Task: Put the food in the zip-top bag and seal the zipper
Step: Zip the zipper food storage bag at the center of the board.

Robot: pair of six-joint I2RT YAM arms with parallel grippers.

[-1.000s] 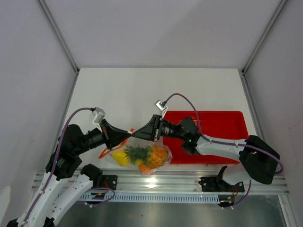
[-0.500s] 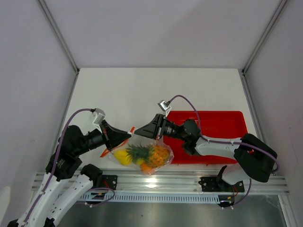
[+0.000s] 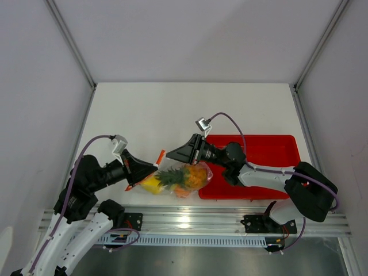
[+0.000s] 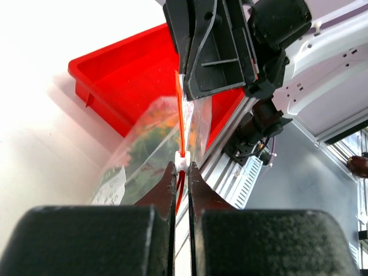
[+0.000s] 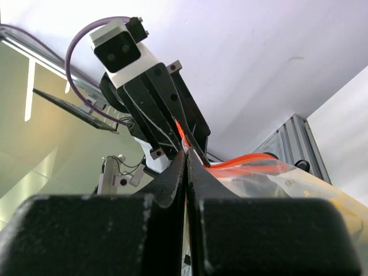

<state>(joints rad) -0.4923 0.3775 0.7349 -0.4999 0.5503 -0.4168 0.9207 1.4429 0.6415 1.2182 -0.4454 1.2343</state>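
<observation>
Item 1. Left gripper [image 3: 150, 168] [image 4: 180, 167]: we recorded its jaws pinched together on the zipper [image 4: 179, 115], the orange-red strip passing between the fingertips, with a small white slider [image 4: 181, 163] just at their tips.

Item 2. Right gripper [image 3: 169, 155] [image 5: 185, 155]: we found its jaws closed tight beside the same zipper [image 5: 247, 158], not holding it, the strip's free end just by the fingertips. In the top view it faced the left gripper from 1 o'clock, tips near each other.

Item 3. Zip-top bag [image 3: 178, 179]: we noted it hung from the strip in the left gripper, its clear body at 5 o'clock of the right gripper's tips, near the table's near edge.

Item 4. Contents, seen through the plastic: a pineapple [image 3: 196, 175] with its green crown pointing to 9 o'clock; a lemon [image 3: 152, 184] at 9 o'clock of it; an orange ball [image 3: 182, 192] at 7 o'clock. We could not make out a green fruit.

Item 5. Red tray [image 3: 270, 150]: we logged it at 3 o'clock of the bag, the bag overlapping its left rim; whether they touched we could not tell.

Item 6. White table [image 3: 172, 109]: it carried the tray.
</observation>
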